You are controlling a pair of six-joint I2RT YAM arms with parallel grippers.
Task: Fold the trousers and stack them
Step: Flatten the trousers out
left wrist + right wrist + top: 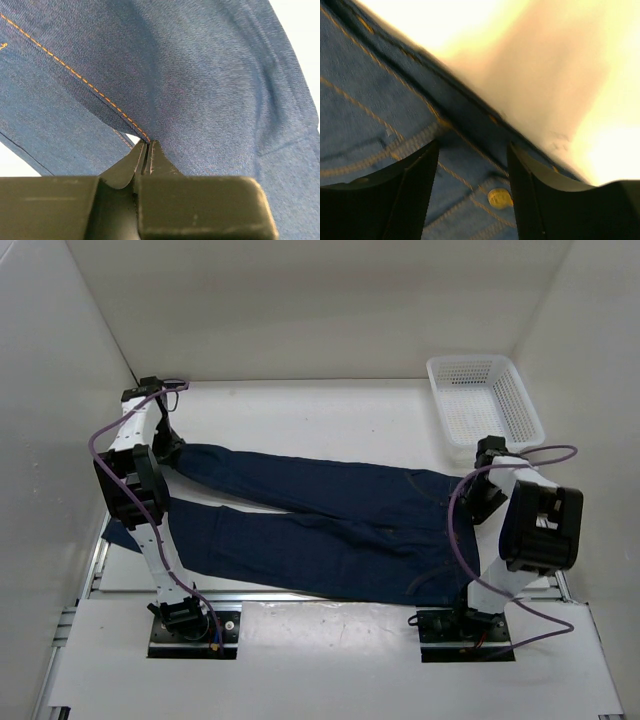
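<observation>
- Across the middle of the counter (330, 410), the trousers (330, 520) lie opened out at full length. Both legs run toward the left and splay apart at the hems, and the waist sits at the right, close to the right arm.
- No fold shows anywhere in the cloth. Apart from the far leg's raised hem end, it lies as one flat spread, with mild wrinkles near the seat.
- Left jaws: closed tight on a pinch of denim right at the tan-stitched seam (75, 75), at the hem end of the far leg.
- Right jaws: parted wide and straddling the waistband (465, 120), with a brass button (500, 198) showing between them. They do not look clamped on the cloth yet.
- By my reading the task is at its very start. One end is gripped, the other grip is not yet made, and every fold is left to do.
- Stacking is likewise undone. A white basket (485, 398) stands at the far right corner, apart from the trousers.
</observation>
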